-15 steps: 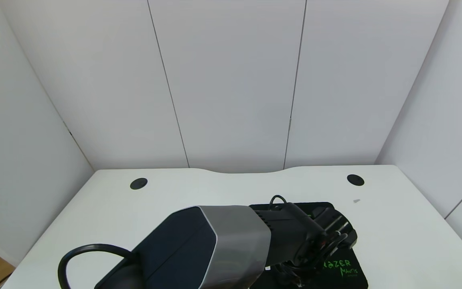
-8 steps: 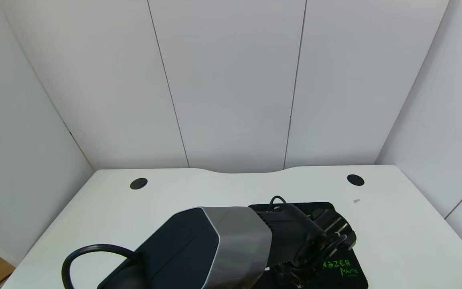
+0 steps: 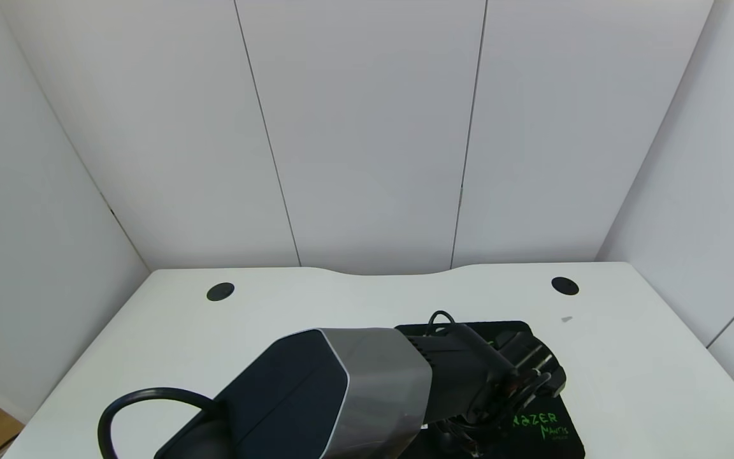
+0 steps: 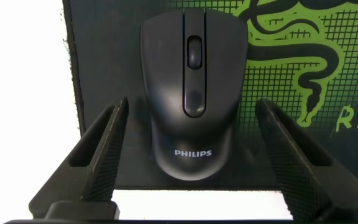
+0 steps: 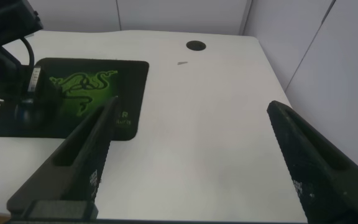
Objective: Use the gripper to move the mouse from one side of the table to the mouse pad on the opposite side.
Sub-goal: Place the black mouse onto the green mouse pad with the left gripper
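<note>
The black PHILIPS mouse [image 4: 191, 93] lies on the black Razer mouse pad [image 4: 104, 62], near one edge of it. My left gripper [image 4: 191, 106] is open, one finger on each side of the mouse with a gap on both sides. In the head view the left gripper [image 3: 526, 376] reaches across to the mouse pad [image 3: 536, 428] on the right of the white table [image 3: 278, 306] and hides the mouse. My right gripper [image 5: 192, 107] is open and empty above bare table, to the right of the mouse pad [image 5: 92, 93].
Two round black grommets [image 3: 220, 291] [image 3: 564, 285] sit near the table's curved far edge. A small grey speck [image 3: 566, 319] lies to the right of the pad's far corner. White wall panels enclose the table on three sides. The thick left arm [image 3: 341, 389] crosses the table's front middle.
The left arm has hardly moved in the last half second.
</note>
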`<move>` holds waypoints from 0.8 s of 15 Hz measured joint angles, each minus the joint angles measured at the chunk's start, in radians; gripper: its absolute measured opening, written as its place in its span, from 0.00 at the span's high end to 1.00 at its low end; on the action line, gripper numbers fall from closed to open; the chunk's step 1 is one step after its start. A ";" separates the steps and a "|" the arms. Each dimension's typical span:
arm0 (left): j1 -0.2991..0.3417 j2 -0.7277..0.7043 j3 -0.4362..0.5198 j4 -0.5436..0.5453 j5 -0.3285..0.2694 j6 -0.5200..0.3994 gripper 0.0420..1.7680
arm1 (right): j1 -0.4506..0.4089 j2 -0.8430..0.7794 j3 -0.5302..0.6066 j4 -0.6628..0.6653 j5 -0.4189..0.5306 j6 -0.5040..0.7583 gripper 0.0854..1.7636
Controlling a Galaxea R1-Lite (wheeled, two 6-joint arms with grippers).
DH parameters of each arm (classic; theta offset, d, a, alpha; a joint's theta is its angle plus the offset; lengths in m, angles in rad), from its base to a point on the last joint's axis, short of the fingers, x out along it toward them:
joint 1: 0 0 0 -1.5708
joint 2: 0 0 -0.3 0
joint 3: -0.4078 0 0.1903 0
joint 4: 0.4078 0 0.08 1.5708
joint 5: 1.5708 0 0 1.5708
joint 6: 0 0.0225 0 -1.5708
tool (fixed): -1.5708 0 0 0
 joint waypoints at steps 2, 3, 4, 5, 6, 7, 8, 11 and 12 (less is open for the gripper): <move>0.000 0.000 0.000 0.000 0.000 -0.001 0.14 | 0.000 0.000 0.000 0.000 0.000 0.000 0.03; 0.000 0.000 0.000 0.000 0.000 -0.001 0.13 | 0.000 0.000 0.000 0.000 0.000 0.000 0.03; 0.000 0.000 0.000 0.000 0.000 -0.001 0.12 | 0.000 0.000 0.000 0.000 0.000 0.000 0.03; 0.000 -0.001 0.000 0.000 0.000 -0.001 0.11 | 0.000 0.000 0.000 0.000 0.000 0.000 0.03; 0.000 -0.002 0.000 0.000 0.000 -0.001 0.10 | 0.000 0.000 0.000 0.000 0.000 0.000 0.03; 0.000 -0.004 0.000 0.000 0.000 -0.001 0.09 | 0.000 0.000 0.000 0.000 0.000 0.000 0.03; 0.000 -0.007 0.000 0.001 0.001 -0.001 0.08 | 0.000 0.000 0.000 0.000 0.000 0.000 0.03; 0.002 -0.022 0.000 0.004 0.003 0.000 0.07 | 0.000 0.000 0.000 0.000 0.000 0.000 0.03; 0.008 -0.032 0.000 0.007 0.005 0.004 0.06 | 0.000 0.000 0.000 0.000 0.000 0.000 0.03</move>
